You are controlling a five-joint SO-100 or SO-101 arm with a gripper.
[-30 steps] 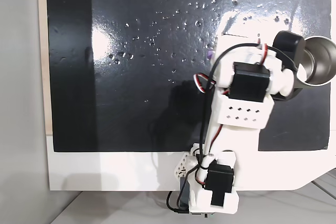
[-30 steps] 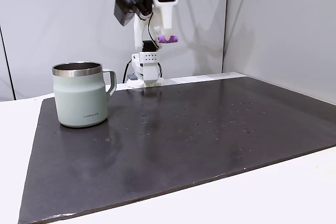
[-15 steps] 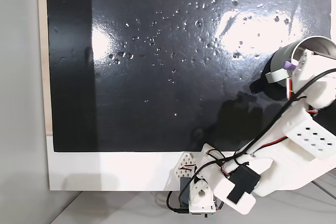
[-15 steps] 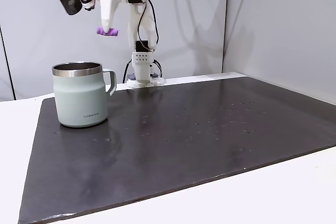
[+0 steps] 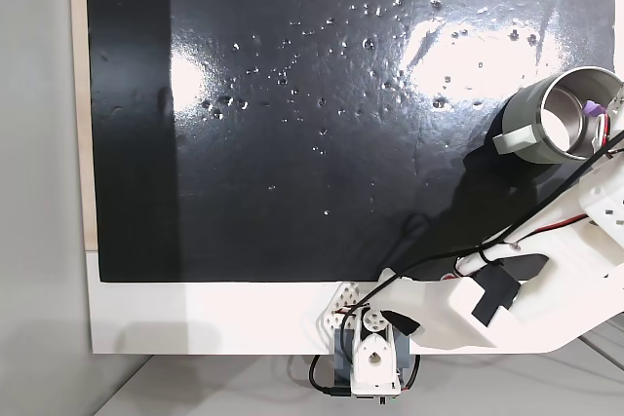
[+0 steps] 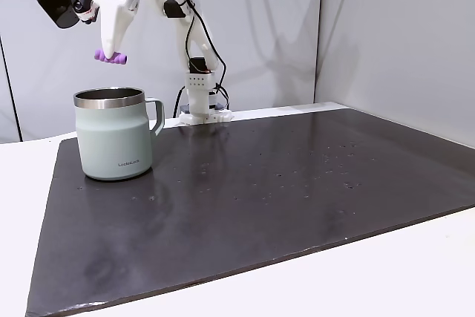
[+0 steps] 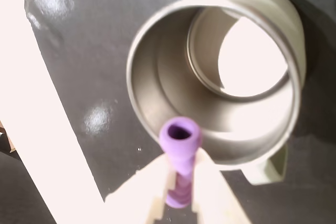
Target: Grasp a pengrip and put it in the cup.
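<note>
The white two-finger gripper (image 6: 110, 56) is closed on the small light-purple ribbed soft tube, the pengrip (image 6: 110, 56), and holds it in the air above the cup (image 6: 113, 134), a round metal mug with a pale grey-green outer wall, a shiny steel inside and a small side handle. In a fixed view from the side, the pengrip hangs at the tips of the fingers, clear of the rim and not touching it, above the left half of the opening. The cup stands upright near the left edge of the dark glossy mat (image 6: 282, 198), with its handle to the right in this view.

In the wrist view, the pengrip (image 7: 180, 150) is pinched between the two pale fingers (image 7: 212, 186), and its open end points at the camera. It lies over the near rim of the cup (image 7: 163, 72), whose steel bottom shines brightly.

In the fixed view from above, the cup (image 5: 522, 124) is at the right edge of the mat (image 5: 292, 114). A bit of purple, the pengrip (image 5: 592, 107), shows over its right side, next to the white arm (image 5: 546, 280), which reaches in from the lower right.
</note>
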